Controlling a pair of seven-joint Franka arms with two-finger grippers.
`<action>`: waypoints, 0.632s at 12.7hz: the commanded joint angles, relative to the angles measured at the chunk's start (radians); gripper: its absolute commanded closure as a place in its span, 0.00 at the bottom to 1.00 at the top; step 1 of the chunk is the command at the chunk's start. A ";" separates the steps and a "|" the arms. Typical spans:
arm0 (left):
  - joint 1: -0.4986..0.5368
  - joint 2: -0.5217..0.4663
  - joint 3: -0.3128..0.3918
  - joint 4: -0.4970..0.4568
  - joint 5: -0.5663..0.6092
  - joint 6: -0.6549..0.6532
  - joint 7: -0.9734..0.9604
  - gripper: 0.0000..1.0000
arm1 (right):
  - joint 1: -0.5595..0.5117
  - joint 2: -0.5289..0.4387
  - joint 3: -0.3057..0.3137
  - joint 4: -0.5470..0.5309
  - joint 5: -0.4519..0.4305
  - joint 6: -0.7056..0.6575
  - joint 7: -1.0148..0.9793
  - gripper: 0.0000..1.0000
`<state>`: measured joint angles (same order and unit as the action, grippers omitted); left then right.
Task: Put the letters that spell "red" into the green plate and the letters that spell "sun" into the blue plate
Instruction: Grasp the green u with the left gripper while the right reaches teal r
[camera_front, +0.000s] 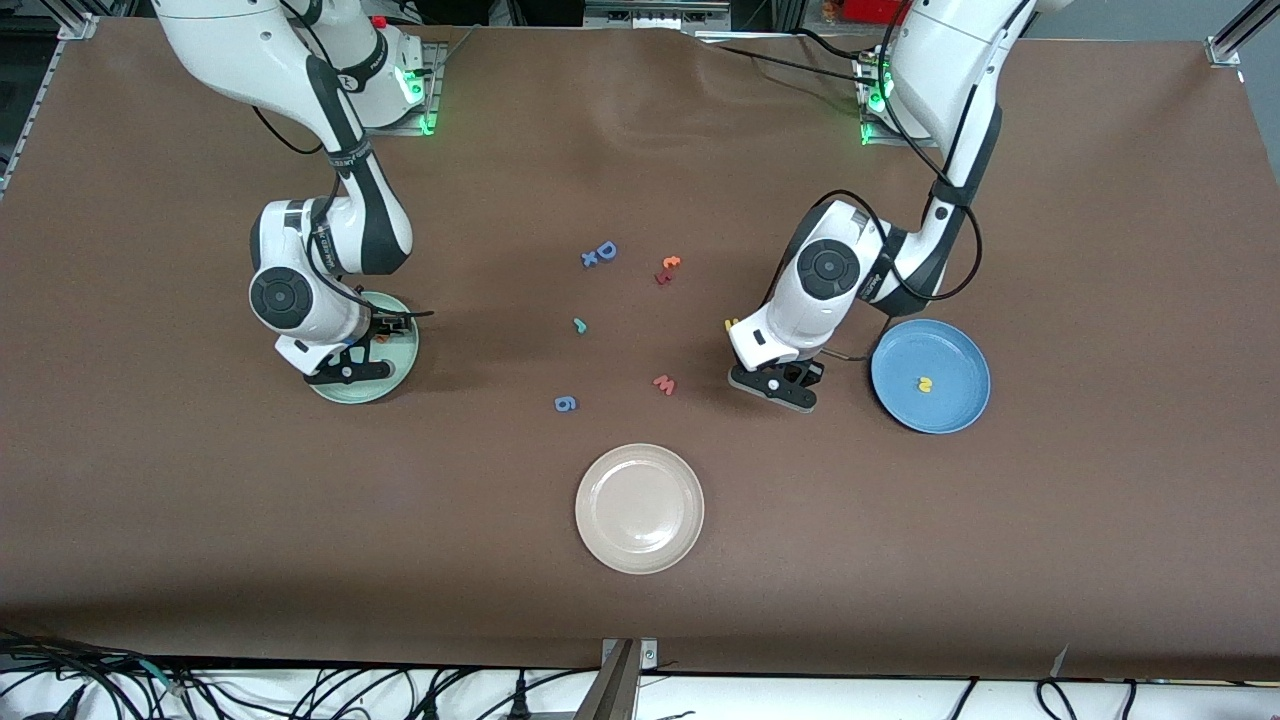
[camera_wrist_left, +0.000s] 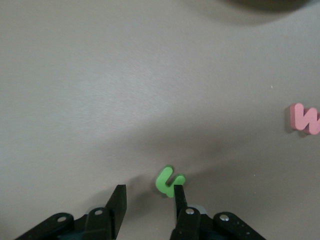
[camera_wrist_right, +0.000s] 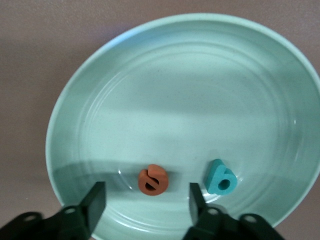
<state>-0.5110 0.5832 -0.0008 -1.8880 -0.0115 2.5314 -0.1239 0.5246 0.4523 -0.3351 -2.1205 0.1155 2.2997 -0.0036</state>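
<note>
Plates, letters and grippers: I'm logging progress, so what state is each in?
green plate: holds orange e and teal d.
blue plate: holds one yellow letter.
beige plate: holds nothing.
green letter: flat on the table, the left fingers above it.
right gripper: open over the green plate.
left gripper: open, low at the green letter.

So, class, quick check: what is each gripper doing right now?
Left gripper: open, low over the table by the green letter, holding nothing.
Right gripper: open over the green plate, holding nothing.
</note>
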 joint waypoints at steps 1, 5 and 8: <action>-0.035 0.037 0.015 0.038 0.016 0.010 0.024 0.55 | 0.005 -0.021 0.004 0.023 0.019 -0.020 -0.007 0.04; -0.038 0.044 0.015 0.036 0.022 0.013 0.030 0.55 | 0.028 -0.027 0.063 0.122 0.027 -0.112 0.158 0.08; -0.037 0.052 0.016 0.033 0.021 0.018 0.098 0.55 | 0.060 -0.008 0.100 0.180 0.027 -0.105 0.365 0.08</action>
<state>-0.5384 0.6141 0.0024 -1.8757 -0.0103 2.5430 -0.0658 0.5667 0.4316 -0.2417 -1.9771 0.1317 2.2115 0.2688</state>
